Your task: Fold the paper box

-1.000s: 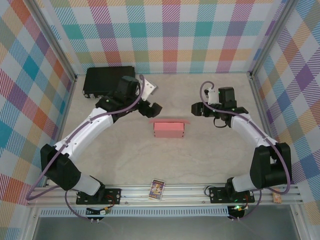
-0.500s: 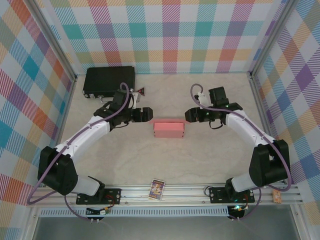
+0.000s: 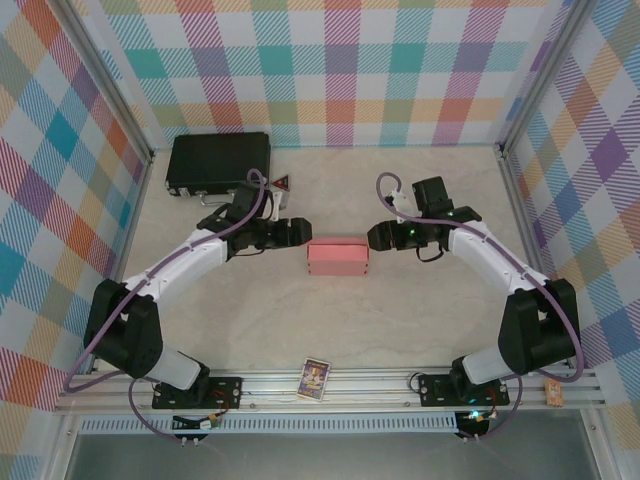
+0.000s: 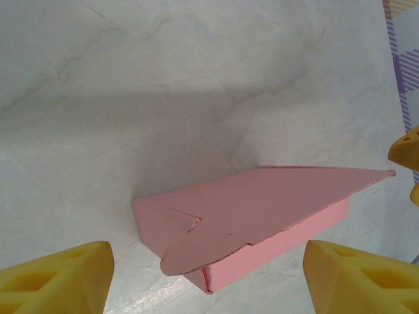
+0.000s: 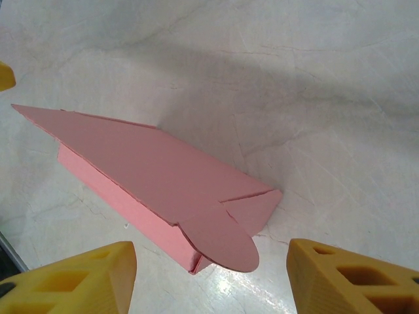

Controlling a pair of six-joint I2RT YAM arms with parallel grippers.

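Two white-and-black jointed robot arms are pictured from above, bowed outward at the elbows and bent inward toward each other. The left arm (image 3: 180, 265) is stretched up and to the right, the right arm (image 3: 495, 255) up and to the left. The black two-finger left hand (image 3: 297, 232) is pointed rightward, and the black two-finger right hand (image 3: 376, 236) is faced toward it, the two kept apart and roughly level. In the wrist views, each hand's yellow moulded fingertips (image 4: 55, 278) (image 5: 72, 278) are shown spread wide, with jaws parted and nothing clamped.
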